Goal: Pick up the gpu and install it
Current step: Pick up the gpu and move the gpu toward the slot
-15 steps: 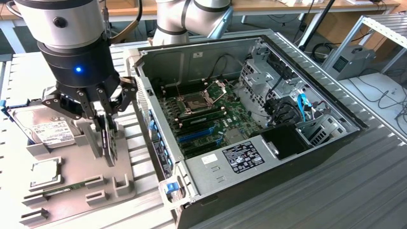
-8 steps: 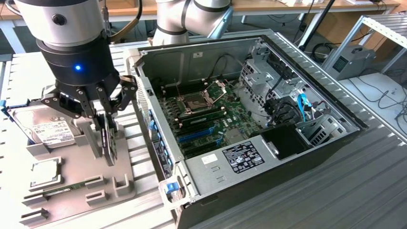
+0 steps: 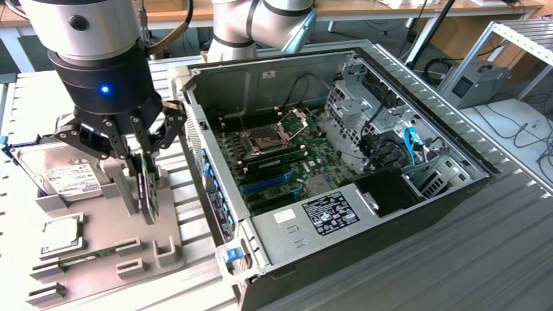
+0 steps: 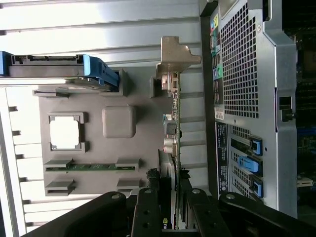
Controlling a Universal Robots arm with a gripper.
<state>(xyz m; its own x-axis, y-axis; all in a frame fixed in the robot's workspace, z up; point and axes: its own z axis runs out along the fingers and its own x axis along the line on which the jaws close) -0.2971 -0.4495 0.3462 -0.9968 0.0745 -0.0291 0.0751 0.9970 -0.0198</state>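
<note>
While the black-fingered gripper sits partly closed, pinching the flat green-board, silver-bracketed gpu held on edge above the grey moulded tray, we judge a straight, square lift best, so the card clears the tray without twisting or snagging

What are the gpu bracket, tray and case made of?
gpu bracket: thin bent metal, dull silvery sheen. Tray: matte grey plastic, probably; blocky moulded pockets. Case: bare sheet steel, likely; folded edges, punched holes.
</note>
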